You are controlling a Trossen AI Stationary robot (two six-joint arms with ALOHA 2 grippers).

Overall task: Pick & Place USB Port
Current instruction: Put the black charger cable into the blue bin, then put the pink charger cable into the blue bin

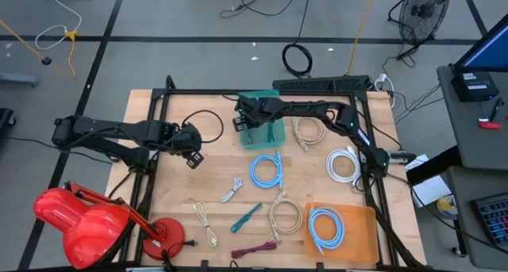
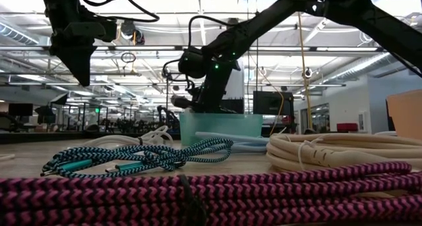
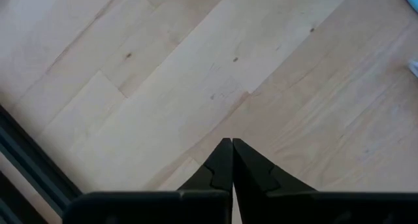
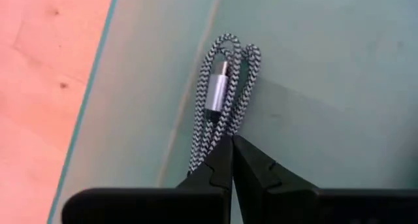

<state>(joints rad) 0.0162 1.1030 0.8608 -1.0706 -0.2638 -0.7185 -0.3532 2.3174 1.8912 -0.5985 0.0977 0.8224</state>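
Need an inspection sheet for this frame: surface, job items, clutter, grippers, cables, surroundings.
Surface: wooden table, bare in the left wrist view.
Job's things: grey braided USB cable lying in the teal bin; orange tray holds one blue coil.
Clutter: red lamp at the table's left front corner.
Grippers: right gripper shut, inside the teal bin just above the braided cable, whether it grips it is unclear; left gripper shut, empty, over bare wood.
Cables: blue, white, cream, teal and magenta bundles loose on the table.
Surroundings: floor fan, desk at right.
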